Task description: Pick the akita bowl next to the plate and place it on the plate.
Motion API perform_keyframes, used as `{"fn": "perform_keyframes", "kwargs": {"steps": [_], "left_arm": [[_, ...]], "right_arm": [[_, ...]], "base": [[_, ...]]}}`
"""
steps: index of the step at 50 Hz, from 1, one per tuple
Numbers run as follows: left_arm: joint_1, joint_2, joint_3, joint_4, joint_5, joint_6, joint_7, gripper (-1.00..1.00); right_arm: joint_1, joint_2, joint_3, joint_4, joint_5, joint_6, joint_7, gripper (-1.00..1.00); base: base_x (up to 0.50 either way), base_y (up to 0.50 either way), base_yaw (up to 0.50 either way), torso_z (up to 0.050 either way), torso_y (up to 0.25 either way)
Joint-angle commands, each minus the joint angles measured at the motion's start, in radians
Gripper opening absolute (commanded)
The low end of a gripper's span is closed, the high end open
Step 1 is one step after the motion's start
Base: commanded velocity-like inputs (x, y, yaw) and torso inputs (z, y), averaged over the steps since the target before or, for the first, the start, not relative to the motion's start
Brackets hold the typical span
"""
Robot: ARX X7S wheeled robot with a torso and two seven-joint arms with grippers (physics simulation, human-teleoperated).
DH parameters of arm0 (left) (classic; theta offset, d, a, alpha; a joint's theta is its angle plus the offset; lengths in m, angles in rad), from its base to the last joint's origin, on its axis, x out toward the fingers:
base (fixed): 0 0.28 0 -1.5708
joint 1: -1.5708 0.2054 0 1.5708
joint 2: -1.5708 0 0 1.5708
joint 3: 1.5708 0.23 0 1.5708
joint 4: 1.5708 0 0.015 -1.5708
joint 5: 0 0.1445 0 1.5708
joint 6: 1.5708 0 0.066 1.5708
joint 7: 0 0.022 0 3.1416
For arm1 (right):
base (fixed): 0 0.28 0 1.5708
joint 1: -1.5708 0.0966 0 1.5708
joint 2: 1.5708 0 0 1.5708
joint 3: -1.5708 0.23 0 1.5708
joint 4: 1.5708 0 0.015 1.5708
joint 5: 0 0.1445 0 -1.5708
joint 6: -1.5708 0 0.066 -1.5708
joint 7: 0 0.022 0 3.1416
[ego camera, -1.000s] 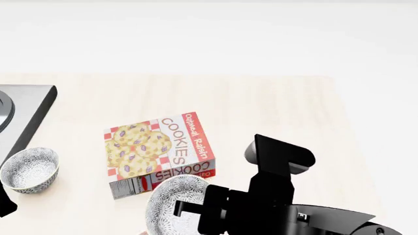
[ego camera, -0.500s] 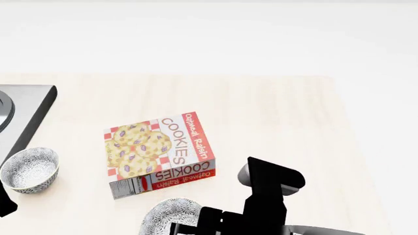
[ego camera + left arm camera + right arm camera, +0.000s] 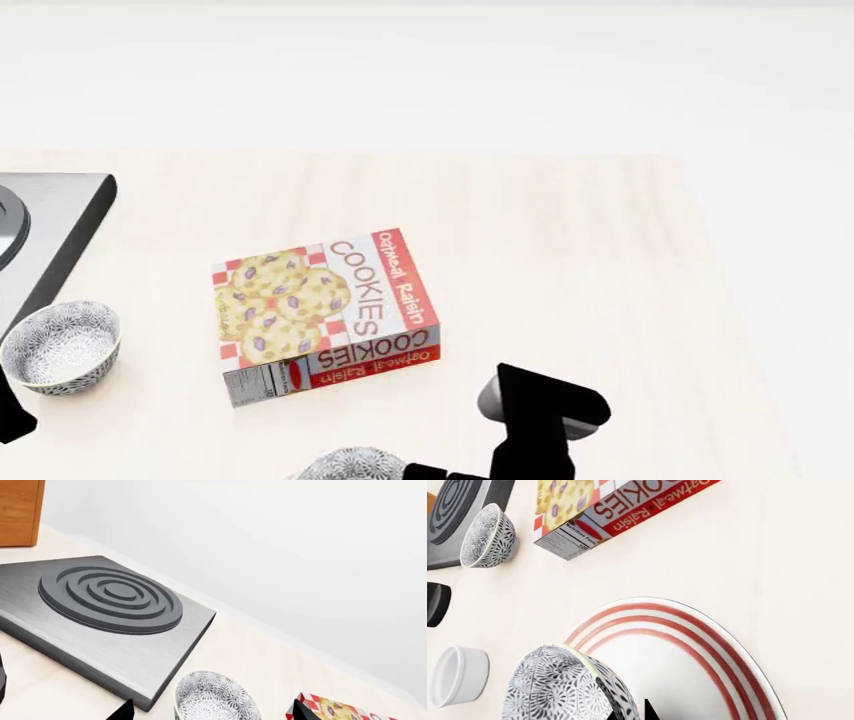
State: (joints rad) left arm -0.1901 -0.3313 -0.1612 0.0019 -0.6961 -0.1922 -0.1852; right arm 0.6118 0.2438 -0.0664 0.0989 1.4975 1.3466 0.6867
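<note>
The table [image 3: 561,230] is the biggest thing here, pale wood, and everything rests on it. At its far left sits the grey stove block [image 3: 100,610], well away from my work. The cookie box [image 3: 327,315] lies flat in the middle of the table, beside neither my plate nor my path.

The plate [image 3: 707,665], white with red rings, is below my right gripper [image 3: 630,712] in the right wrist view. I hold the bowl [image 3: 560,690] over its edge, tilted, so that I can set it down on the white middle. My dark fingertips sit at the bowl's rim, one inside and one outside it seems, so I judge the right gripper is closed on the bowl; most of the fingers is cut off by the frame edge.

The second bowl [image 3: 60,345], with the same pattern, stands upright next to the stove; I think it is not the one I need. A small white cup [image 3: 457,675] stands near the plate, apart from it.

Of my left gripper [image 3: 210,710] only two dark tips show, well apart, with nothing between them: it waits, spread wide, near the second bowl.
</note>
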Motion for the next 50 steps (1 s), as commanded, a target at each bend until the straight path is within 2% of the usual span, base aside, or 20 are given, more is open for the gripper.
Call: {"fn": "perform_keyframes", "kwargs": {"steps": [1,33,34,45,50], "left_arm": [[0.001,-0.002,0.001,-0.004,-0.002,0.004,0.001,1.00],[0.003,-0.007,0.007,0.006,-0.008,0.003,-0.009,1.00],[0.002,-0.007,0.008,0.004,-0.008,0.004,-0.009,1.00],[0.000,-0.010,0.009,0.006,-0.013,0.000,-0.013,1.00],[0.000,-0.010,0.010,0.003,-0.013,0.002,-0.012,1.00]], "right_arm": [[-0.015,0.002,-0.025,0.000,-0.013,-0.025,-0.047,-1.00],[-0.016,0.031,-0.106,-0.014,-0.068,-0.053,-0.104,-1.00],[-0.014,0.029,-0.102,-0.003,-0.066,-0.057,-0.095,1.00],[-0.010,0.044,-0.128,-0.036,-0.082,-0.069,-0.130,1.00],[-0.007,0.046,-0.123,-0.065,-0.050,-0.053,-0.096,1.00]], "base": [[0.00,0.00,0.00,0.000,0.010],[0.00,0.00,0.00,0.000,0.000],[0.00,0.00,0.00,0.000,0.010],[0.00,0.00,0.00,0.000,0.000],[0.00,0.00,0.00,0.000,0.000]]}}
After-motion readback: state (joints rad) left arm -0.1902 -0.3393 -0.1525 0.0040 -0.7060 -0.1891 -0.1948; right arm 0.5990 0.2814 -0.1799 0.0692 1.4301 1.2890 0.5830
